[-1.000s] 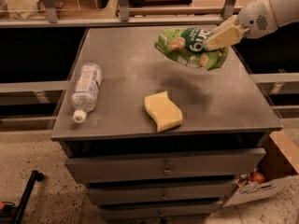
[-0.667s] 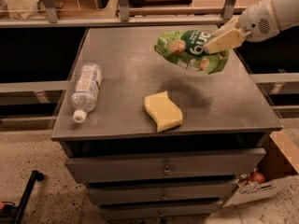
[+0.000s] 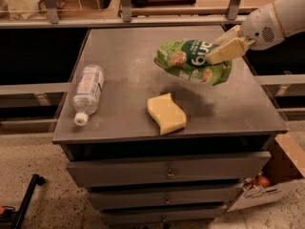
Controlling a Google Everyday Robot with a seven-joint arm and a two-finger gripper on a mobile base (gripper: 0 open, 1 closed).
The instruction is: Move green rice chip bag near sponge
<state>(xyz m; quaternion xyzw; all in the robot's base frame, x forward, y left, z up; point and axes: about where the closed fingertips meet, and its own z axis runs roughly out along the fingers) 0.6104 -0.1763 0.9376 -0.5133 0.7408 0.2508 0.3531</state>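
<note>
- The cream-coloured two-finger gripper point(image 3: 225, 51), coming in from the right, is clamped on the right edge of the crinkly light-green rice chip bag with the dark green oval point(image 3: 187, 61).
- Over the last second the bag has sunk a little and is now held in the air over the right rear of the grey metal cabinet top point(image 3: 124, 51).
- It casts a shadow just beside the pale yellow wavy-sided foam sponge point(image 3: 166, 113), so I'd say the carry is nearly done and only the set-down remains.
- Counted: one bag, one sponge, one clear plastic water bottle point(image 3: 88, 92) lying well apart at the left, one gripper.
</note>
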